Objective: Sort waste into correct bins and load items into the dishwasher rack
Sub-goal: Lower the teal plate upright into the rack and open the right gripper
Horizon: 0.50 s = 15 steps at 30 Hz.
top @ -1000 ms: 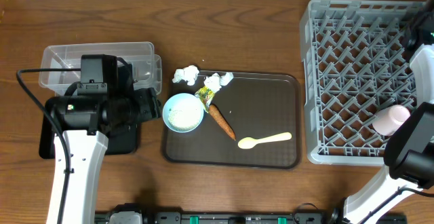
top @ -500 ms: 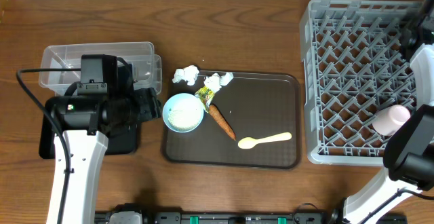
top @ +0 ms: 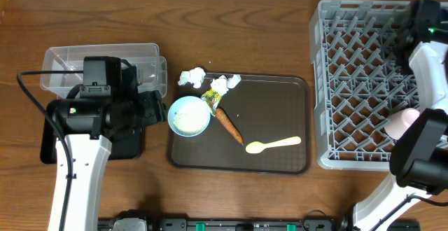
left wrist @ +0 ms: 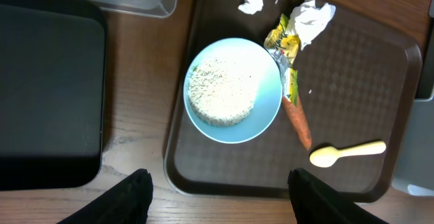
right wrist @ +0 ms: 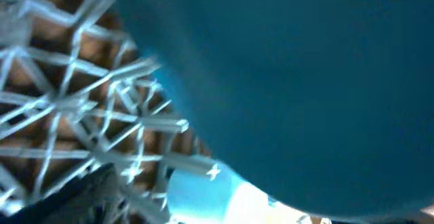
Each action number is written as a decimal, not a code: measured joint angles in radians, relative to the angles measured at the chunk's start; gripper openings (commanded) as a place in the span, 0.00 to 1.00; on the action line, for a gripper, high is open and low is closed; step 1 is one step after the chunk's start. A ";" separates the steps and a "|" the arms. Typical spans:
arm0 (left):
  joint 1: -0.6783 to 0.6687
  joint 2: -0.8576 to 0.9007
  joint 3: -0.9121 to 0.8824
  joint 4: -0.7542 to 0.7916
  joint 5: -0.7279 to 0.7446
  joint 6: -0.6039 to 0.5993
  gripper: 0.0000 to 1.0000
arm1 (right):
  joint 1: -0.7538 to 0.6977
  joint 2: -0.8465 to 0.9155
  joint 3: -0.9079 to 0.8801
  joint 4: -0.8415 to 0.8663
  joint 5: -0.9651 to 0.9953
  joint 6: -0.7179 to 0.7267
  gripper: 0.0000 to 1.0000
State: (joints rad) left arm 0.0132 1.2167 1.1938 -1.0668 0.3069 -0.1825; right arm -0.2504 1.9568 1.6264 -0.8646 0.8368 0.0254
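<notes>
The left gripper (left wrist: 218,183) hangs with its fingers (left wrist: 132,193) spread wide and holding nothing, above the edge of the brown tray (left wrist: 366,81) closest to the black tray (left wrist: 47,88) and the clear tub (top: 63,59). On the brown tray sits the light-blue bowl (left wrist: 268,112) with a mound of rice (left wrist: 220,91) inside. The yellow-green wrapper (left wrist: 285,51) touches the bowl's rim and overlaps the top of the carrot (left wrist: 297,122). The tissue wads (left wrist: 308,17) lie at the far edge (one at the very rim), and the spoon (left wrist: 346,153) lies near the front. The right gripper (top: 418,17) is over the far right corner of the rack (top: 357,70). Its wrist view is blurred and filled by a dark-blue surface (right wrist: 305,68), perhaps the plate, so I cannot tell whether it grips anything. The pink cup (top: 402,122) lies in the rack.
</notes>
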 measured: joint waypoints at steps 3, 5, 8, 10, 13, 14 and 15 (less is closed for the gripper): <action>0.000 0.000 0.000 0.000 0.000 0.000 0.67 | 0.006 0.000 0.000 -0.020 -0.019 0.009 0.99; 0.000 0.000 0.000 0.000 0.000 0.000 0.67 | 0.007 -0.001 0.000 -0.029 -0.032 0.013 0.99; 0.000 0.000 0.000 0.000 0.000 0.000 0.67 | 0.007 -0.014 -0.003 -0.026 -0.076 0.019 0.99; 0.000 0.000 0.000 0.000 0.000 0.000 0.67 | 0.007 -0.043 -0.007 -0.022 -0.130 0.019 0.99; 0.000 0.000 0.000 0.000 0.000 0.000 0.67 | 0.010 -0.109 -0.007 -0.011 -0.249 0.019 0.99; 0.000 0.000 0.000 0.000 0.000 0.000 0.67 | 0.011 -0.131 -0.007 -0.014 -0.288 0.017 0.99; 0.000 0.000 0.000 0.000 0.000 0.000 0.67 | 0.012 -0.158 -0.007 -0.017 -0.329 0.017 0.99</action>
State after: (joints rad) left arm 0.0132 1.2167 1.1938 -1.0664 0.3073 -0.1825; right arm -0.2382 1.7992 1.6192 -0.8818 0.5076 0.0425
